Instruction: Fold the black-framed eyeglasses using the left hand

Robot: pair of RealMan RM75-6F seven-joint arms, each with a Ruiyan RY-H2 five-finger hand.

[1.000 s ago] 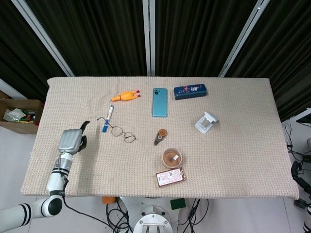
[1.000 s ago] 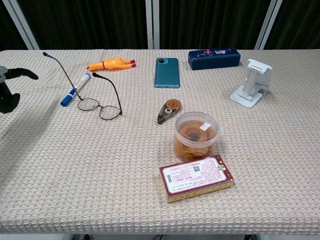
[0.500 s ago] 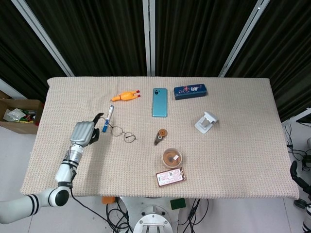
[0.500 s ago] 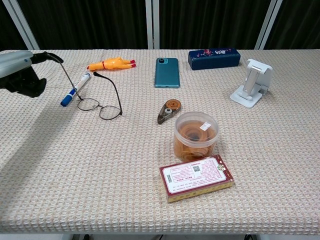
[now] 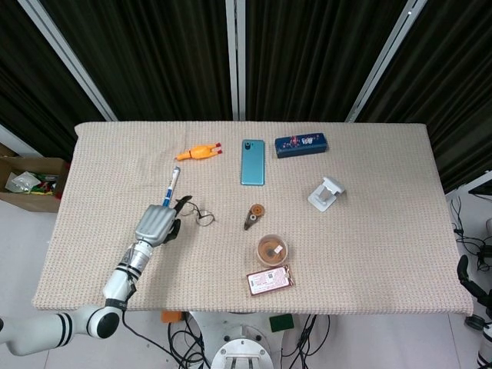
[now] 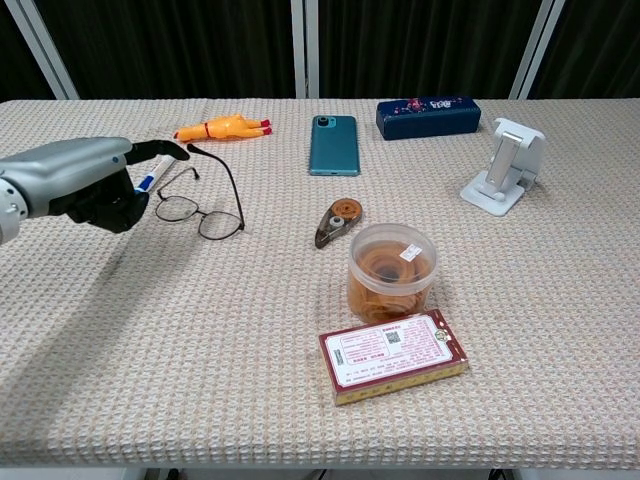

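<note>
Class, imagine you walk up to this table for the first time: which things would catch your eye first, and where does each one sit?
Probably the silver left hand, reaching in at the left side of the table right beside the black-framed eyeglasses, with one arm open and the other partly folded in. Next the bright spots: the orange rubber chicken at the far left, and the teal phone lying flat at the far middle. Near the front edge sits a red card box before a clear round tub.
</note>
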